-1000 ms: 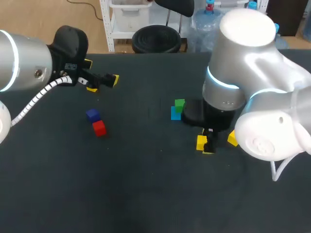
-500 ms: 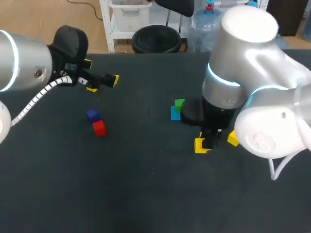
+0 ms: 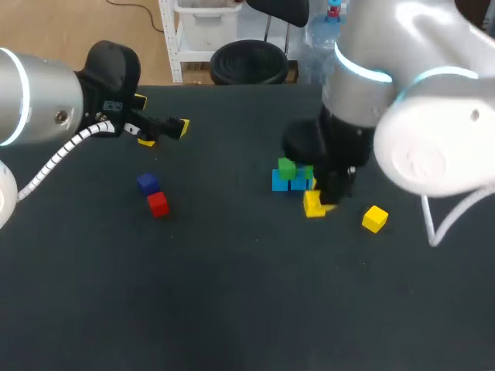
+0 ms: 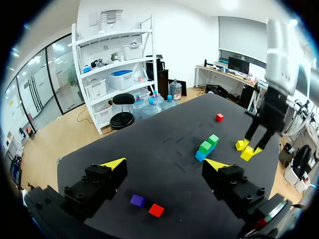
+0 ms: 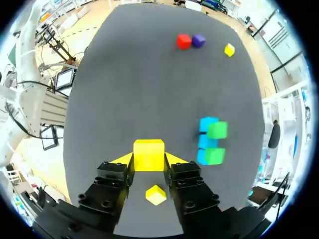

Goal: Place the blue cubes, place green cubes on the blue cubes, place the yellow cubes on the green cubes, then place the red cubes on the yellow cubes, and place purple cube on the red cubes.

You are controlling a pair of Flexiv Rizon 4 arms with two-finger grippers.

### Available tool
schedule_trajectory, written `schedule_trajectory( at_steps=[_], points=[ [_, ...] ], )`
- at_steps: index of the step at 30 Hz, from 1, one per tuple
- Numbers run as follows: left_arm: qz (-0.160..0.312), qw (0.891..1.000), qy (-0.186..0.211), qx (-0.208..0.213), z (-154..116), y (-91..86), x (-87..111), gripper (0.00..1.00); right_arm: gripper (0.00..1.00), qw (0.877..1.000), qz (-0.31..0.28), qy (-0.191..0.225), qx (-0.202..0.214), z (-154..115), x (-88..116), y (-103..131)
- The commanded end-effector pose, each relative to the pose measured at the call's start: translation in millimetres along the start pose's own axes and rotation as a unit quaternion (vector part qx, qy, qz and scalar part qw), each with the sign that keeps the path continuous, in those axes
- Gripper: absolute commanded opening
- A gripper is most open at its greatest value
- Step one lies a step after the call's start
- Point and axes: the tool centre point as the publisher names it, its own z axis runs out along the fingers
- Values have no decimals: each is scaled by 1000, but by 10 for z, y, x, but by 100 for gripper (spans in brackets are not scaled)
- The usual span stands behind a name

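Head view: dark desk [image 3: 232,309]. Left pincer [image 3: 164,134], far left, fingers wide apart, nothing between them. Purple cube [image 3: 147,183] and red cube [image 3: 158,204], left of centre, just beside each other, the red one nearer. Blue cubes [image 3: 281,182], centre, side by side, with green cubes [image 3: 287,168] on top; the right-hand end is partly hidden by my right arm. Right pincer [image 3: 317,205], closed on a yellow cube [image 3: 312,205], just near and right of the blue-and-green group. Loose yellow cube [image 3: 374,218], on the desk to the right of the held one, apart from it. Left wrist view: my own pincer [image 4: 165,164] spread wide and holding nothing; purple and red cubes lie on the desk under and ahead of it; the blue-and-green group stands further off; beyond it the right pincer hangs with yellow at its tips, though I cannot separate cube from fingertip there. Far red cube [image 4: 219,117], alone, well beyond the green cubes. Right wrist view: my own pincer [image 5: 148,160] grips the yellow cube from both sides; loose yellow cube [image 5: 156,194] on the desk under it; three blue cubes in a row, topped by two green ones, beside and ahead of the fingers; red and purple cubes touching or nearly so, far across the desk.
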Motion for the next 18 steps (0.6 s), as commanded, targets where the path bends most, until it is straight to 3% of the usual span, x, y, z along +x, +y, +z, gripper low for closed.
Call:
schedule_trajectory(
  at_steps=[1,12,18],
  points=[
    [0,1000,-1,-1,9,-1,4,100,0,1000,-1,3,-3,-240,-110,-115],
    [0,1000,-1,-1,9,-1,4,100,0,998,46,34,-1,-308,-149,-525],
    [0,1000,-1,-1,9,-1,4,100,0,998,53,40,-7,-172,-178,-669]
  ],
)
